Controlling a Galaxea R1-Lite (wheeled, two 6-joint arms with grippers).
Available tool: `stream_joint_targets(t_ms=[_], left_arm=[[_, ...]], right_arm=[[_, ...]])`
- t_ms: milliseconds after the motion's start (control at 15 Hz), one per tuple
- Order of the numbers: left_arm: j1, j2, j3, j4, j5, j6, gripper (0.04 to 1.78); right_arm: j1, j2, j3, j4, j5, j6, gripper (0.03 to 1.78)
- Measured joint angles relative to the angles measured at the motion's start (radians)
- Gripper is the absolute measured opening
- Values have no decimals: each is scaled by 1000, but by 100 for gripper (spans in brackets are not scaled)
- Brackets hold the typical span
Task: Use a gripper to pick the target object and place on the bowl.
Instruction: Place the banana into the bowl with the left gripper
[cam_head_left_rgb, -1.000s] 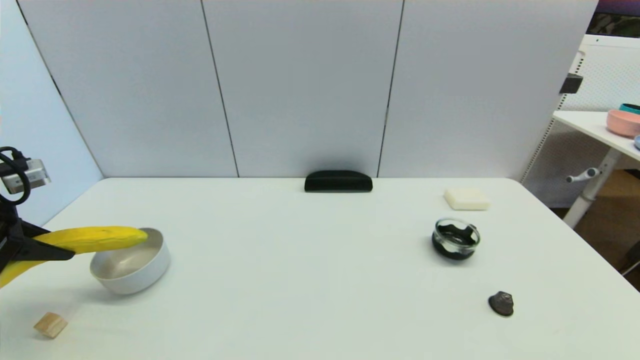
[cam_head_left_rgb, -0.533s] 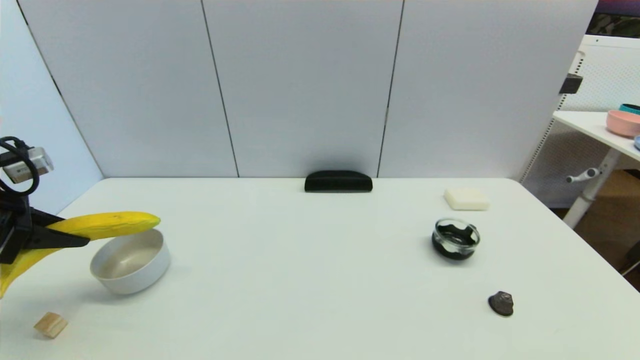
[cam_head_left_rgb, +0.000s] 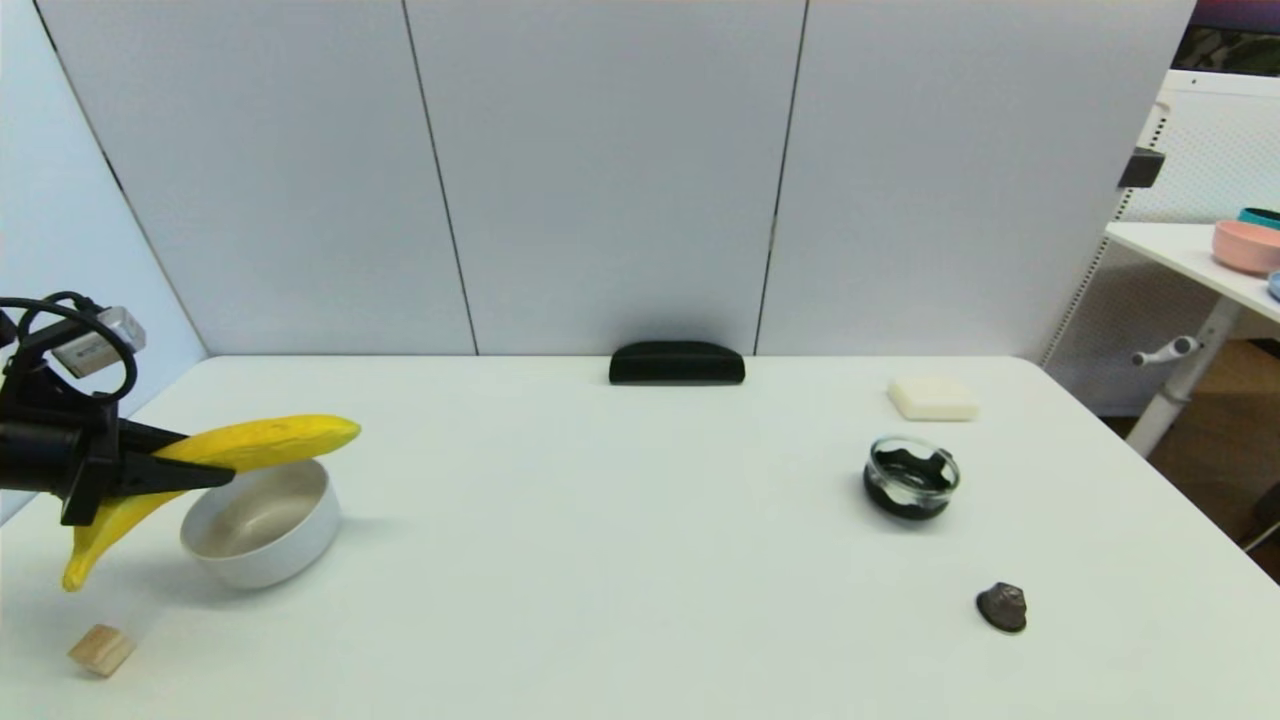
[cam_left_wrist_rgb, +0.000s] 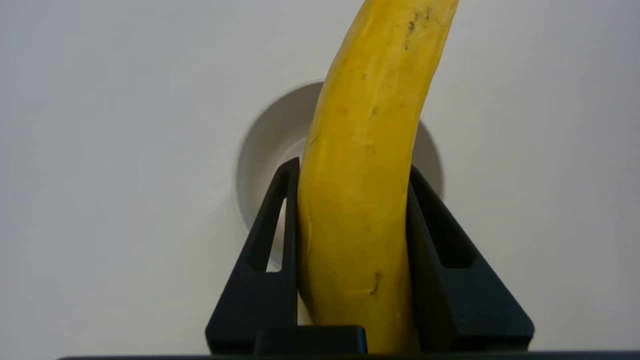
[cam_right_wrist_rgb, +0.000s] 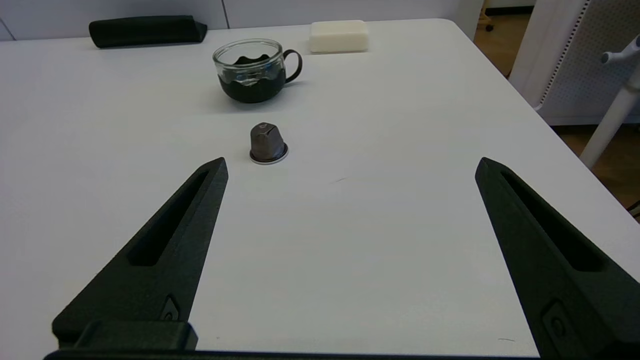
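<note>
The left gripper (cam_head_left_rgb: 215, 470) is clamped on the banana (cam_head_left_rgb: 225, 455), one black finger pressed to each side of the fruit, as the left wrist view shows with the gripper (cam_left_wrist_rgb: 354, 172) squeezing the banana (cam_left_wrist_rgb: 365, 165) about midway along its length. The banana is held clear of the surface (cam_head_left_rgb: 620, 560), roughly level with its far end slightly raised. In the head view its far tip reaches past the far rim of the white bowl (cam_head_left_rgb: 262, 520); its near, tapered end hangs down to the left of the bowl, above the surface. From the left wrist view, the banana crosses over the bowl (cam_left_wrist_rgb: 265, 145), hiding its middle. Contact between banana and bowl cannot be told. A small wooden cube (cam_head_left_rgb: 101, 649) sits on the surface near the front left edge, apart from the bowl. The right gripper (cam_right_wrist_rgb: 350, 167) hovers low over the right side of the surface, fingers spread wide with nothing between them. Beyond it stand a coffee capsule (cam_right_wrist_rgb: 268, 143), a glass cup in a black holder, a white block (cam_right_wrist_rgb: 339, 36) and a black case (cam_right_wrist_rgb: 146, 30).
</note>
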Motion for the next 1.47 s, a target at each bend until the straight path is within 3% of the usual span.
stream_joint_targets(t_ms=[533, 1467], left_arm=[[-80, 85, -15, -17, 3, 1, 62], [-46, 104, -10, -15, -8, 4, 62]], right_arm=[[0, 0, 0, 0, -1, 0, 171], [0, 0, 0, 0, -1, 0, 171]])
